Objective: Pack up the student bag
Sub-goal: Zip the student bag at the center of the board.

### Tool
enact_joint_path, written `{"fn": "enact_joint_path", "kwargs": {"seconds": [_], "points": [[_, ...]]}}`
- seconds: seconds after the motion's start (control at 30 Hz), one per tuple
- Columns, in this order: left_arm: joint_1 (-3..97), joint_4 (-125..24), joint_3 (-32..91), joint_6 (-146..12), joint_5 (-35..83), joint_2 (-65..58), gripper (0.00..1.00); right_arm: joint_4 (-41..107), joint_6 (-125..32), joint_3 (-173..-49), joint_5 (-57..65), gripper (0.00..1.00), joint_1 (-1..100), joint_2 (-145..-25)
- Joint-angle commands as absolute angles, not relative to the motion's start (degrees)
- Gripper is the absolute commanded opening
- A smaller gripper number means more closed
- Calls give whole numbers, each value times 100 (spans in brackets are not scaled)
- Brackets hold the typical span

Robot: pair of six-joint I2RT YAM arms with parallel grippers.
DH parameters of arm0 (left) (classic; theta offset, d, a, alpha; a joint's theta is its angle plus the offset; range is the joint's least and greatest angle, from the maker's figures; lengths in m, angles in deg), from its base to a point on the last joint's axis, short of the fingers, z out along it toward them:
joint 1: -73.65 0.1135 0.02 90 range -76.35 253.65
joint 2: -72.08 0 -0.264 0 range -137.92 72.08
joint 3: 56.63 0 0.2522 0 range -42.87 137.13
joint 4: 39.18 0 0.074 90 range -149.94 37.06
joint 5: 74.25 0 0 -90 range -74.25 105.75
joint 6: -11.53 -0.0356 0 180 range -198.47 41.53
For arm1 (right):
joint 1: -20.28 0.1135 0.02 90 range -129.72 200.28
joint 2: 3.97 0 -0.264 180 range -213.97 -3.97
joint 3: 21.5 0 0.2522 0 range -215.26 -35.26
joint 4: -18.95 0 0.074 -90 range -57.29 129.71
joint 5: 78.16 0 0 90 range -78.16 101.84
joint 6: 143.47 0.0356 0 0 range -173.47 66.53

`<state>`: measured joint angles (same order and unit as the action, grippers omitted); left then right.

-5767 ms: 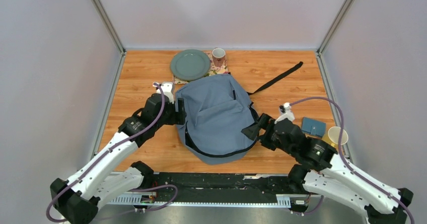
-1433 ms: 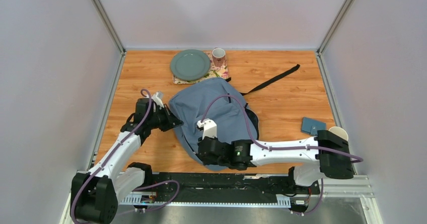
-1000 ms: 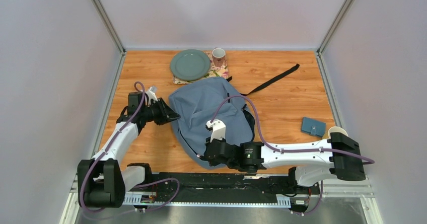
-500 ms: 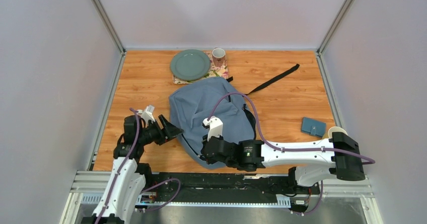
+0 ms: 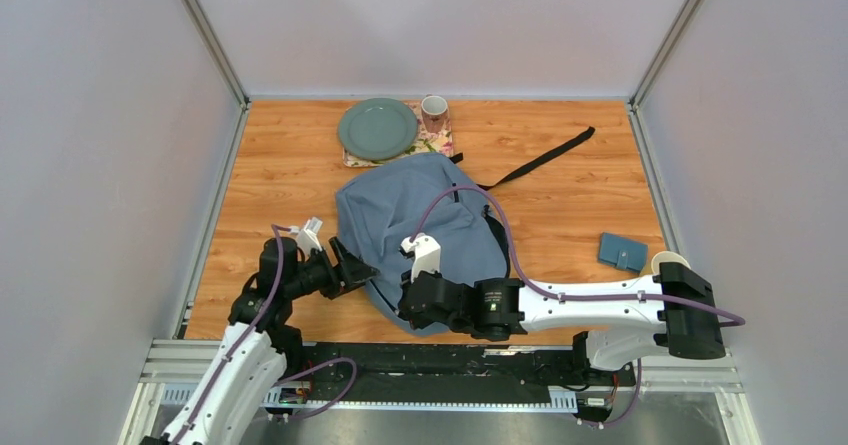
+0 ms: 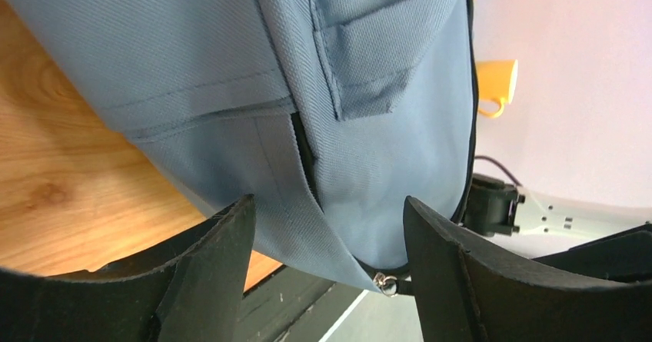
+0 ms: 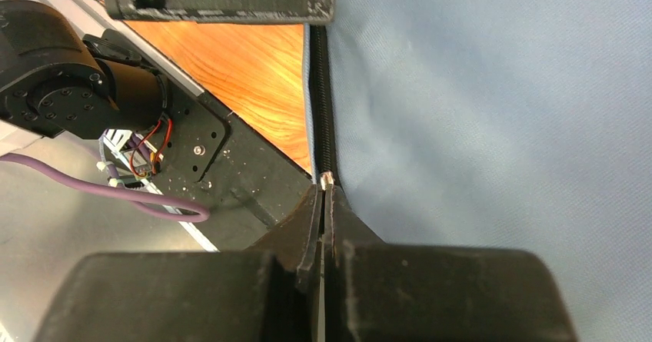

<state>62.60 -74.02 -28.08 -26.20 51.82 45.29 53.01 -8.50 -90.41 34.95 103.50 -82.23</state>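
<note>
Now left tool (image 5: 352, 264) opened, student bag (image 5: 405, 205) released

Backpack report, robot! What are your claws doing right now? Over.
Left gripper open, around student bag's near-left edge. Right gripper shut on zip pull. Zip path looks clear. Blue wallet outside, unpacked.

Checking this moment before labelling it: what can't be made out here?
Inside of the student bag: every view, its own fabric covers it.
The zip pull: right wrist view, only a metal tip shows; shut fingers of the right gripper hide the rest.
The yellow cup: top view, the right arm covers its near side.
The mat: top view, the plate covers most of it.
</note>
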Motion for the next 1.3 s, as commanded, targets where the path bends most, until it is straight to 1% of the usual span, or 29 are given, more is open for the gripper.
{"fn": "enact_joint_path", "kwargs": {"seconds": [0.0,0.1,0.13,0.17,0.2,0.27,0.3,0.37,0.4,0.47,0.63,0.8,1.1,1.27], "points": [[5565,-7227,-2696,-2459,4626,4282,77,5029,-786,-9036,3416,0,10412,-8044],[5230,-7254,-2704,-2468,4318,4124,77,5038,-777,-9045,3408,0,10412,-8052],[5194,-7254,-2704,-2477,4273,4088,71,5038,-768,-9054,3425,0,10412,-8061],[5159,-7262,-2704,-2495,4229,4062,68,5047,-768,-9045,3425,0,10412,-8061],[5141,-7262,-2696,-2530,4168,4018,55,5047,-759,-9045,3417,0,10412,-8079],[5132,-7271,-2678,-2600,4124,3956,43,5073,-759,-9063,3416,0,10421,-8070],[5132,-7254,-2678,-2644,4080,3869,34,5082,-768,-9054,3416,0,10430,-8070],[5124,-7166,-2652,-2670,4080,3780,21,5090,-776,-9063,3416,0,10439,-8053],[5132,-7122,-2643,-2705,4080,3676,11,5108,-794,-9063,3382,0,10448,-8044],[5132,-7095,-2538,-2767,4045,3578,0,5204,-785,-9072,3381,0,10465,-8009],[5124,-7358,-2204,-3206,3650,3393,0,5626,-505,-8905,3504,0,10474,-7667],[5141,-7930,-1782,-3680,3061,3288,0,5898,-328,-8527,3723,0,10474,-6903],[5158,-8132,-1571,-3865,2788,3244,0,6531,-21,-7991,4409,0,10465,-6049],[5456,-8457,-1351,-4085,2691,3323,0,6699,58,-7850,4497,0,10465,-5706]]}}
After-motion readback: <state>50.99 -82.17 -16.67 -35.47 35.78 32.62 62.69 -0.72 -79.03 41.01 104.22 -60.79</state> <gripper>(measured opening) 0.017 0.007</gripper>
